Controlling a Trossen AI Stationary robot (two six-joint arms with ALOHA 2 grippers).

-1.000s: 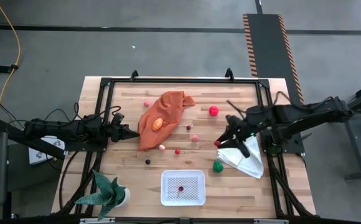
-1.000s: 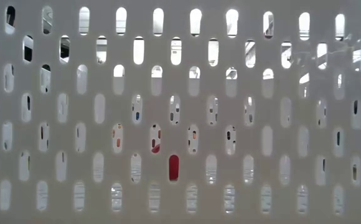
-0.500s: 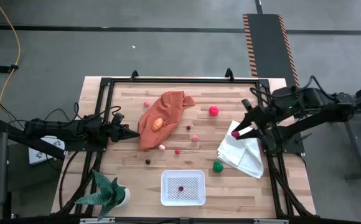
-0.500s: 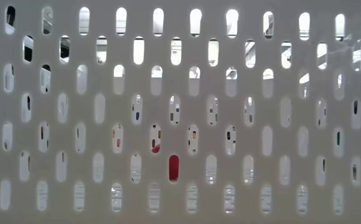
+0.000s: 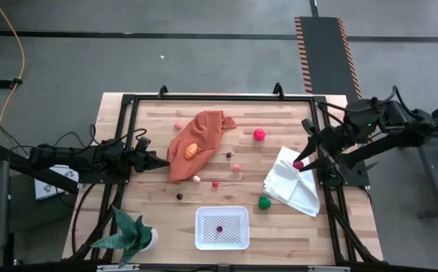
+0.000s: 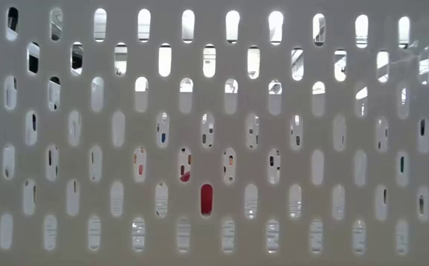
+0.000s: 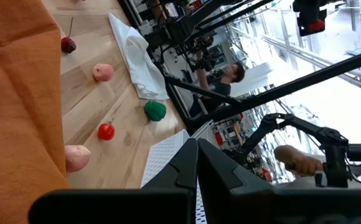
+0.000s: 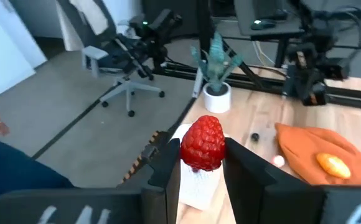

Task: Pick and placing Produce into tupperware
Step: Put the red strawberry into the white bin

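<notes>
I've got one red raspberry point(image 8: 201, 144) clamped in my right gripper point(image 5: 300, 163); left gripper point(image 5: 157, 162) sits clenched, empty. One tupperware point(image 5: 222, 227), one dark berry point(image 5: 220, 229) inside. No readable labels.

A bumpy red raspberry piece point(image 8: 202, 143) is seen between the 2 dark fingers of the right gripper point(image 8: 200, 163), and a light wooden table point(image 5: 151, 219) of pale planks is framed in black. An orange cloth point(image 5: 204, 132) bearing a yellow-orange piece point(image 5: 191, 149), a white folded cloth point(image 5: 293, 183), a green piece point(image 5: 264, 202) and a pink-red piece point(image 5: 259, 134) are laid on it. The white tupperware point(image 5: 222, 228) is patterned with a fine grid and holds 1 dark red piece point(image 5: 220, 229), while the low view is filled by a white wall point(image 6: 333, 222) pierced with rows of oval slots.
</notes>
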